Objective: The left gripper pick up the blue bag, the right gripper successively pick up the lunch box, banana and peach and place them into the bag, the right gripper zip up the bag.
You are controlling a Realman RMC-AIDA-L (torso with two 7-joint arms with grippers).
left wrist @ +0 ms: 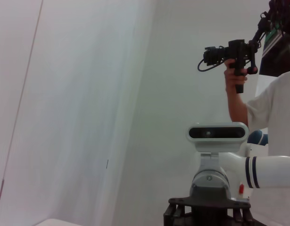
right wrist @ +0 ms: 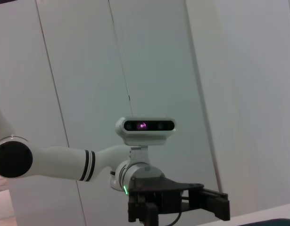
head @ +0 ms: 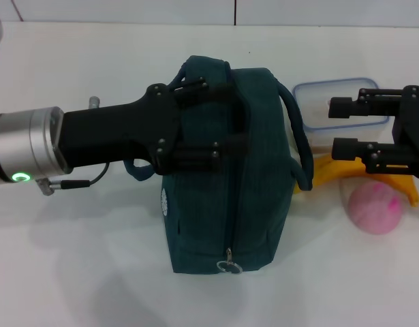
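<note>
The blue bag [head: 229, 204] lies on the white table with its zipper ring pull [head: 229, 262] toward the near edge. My left gripper [head: 231, 122] reaches in from the left and stands open over the bag's far half, its fingers spread across the fabric. To the right, my right gripper [head: 334, 126] is open with its fingers pointing at the bag. It hovers over the lunch box [head: 311, 102] and the banana [head: 328, 174]. The peach [head: 376, 208] rests just nearer than the banana. The right wrist view shows the left gripper [right wrist: 201, 202] from the far side.
One bag handle [head: 301, 143] loops out toward the banana, another [head: 137, 169] sticks out under the left wrist. In the left wrist view a person [left wrist: 269, 113] holds up a camera rig beside the robot's right arm.
</note>
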